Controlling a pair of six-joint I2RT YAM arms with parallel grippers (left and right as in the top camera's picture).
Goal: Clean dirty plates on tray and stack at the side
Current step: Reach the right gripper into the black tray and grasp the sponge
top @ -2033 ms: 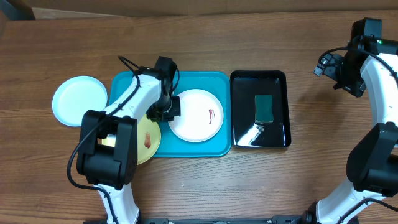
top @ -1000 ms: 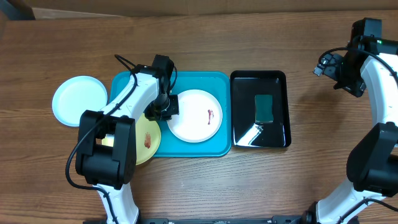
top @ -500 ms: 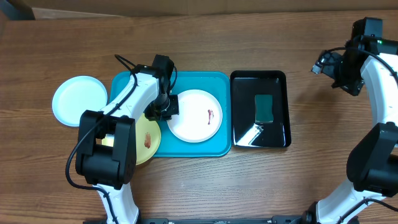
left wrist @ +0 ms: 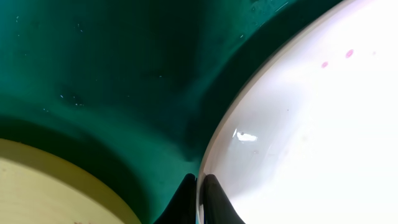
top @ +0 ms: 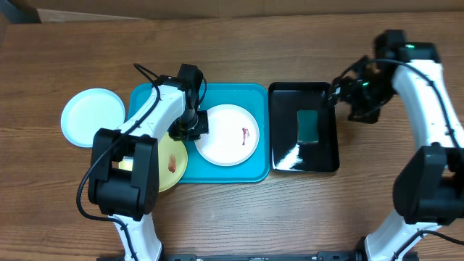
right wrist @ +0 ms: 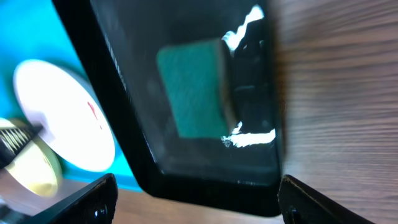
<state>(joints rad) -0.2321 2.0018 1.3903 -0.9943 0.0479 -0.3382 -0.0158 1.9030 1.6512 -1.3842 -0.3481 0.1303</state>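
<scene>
On the turquoise tray (top: 217, 98) lies a white plate (top: 227, 135) with a small red smear. My left gripper (top: 194, 129) is shut on its left rim; in the left wrist view the thin rim of the white plate (left wrist: 311, 124) sits pinched between the two dark fingers of that gripper (left wrist: 200, 198). A pale yellow-green plate (top: 172, 165) overlaps the tray's lower left edge, partly under the left arm. A light blue plate (top: 93, 117) rests on the table left of the tray. My right gripper (top: 339, 93) hovers open over the black tray's upper right corner, holding nothing.
A glossy black tray (top: 281, 156) stands right of the turquoise one, with a green sponge (top: 308, 125) in it. The right wrist view shows the sponge (right wrist: 193, 93) ahead of the wide-apart fingers (right wrist: 87, 202). Bare wooden table surrounds both trays.
My right arm has swung left from the table's far right edge to the black tray's upper right corner. The left arm and all plates have stayed put.
</scene>
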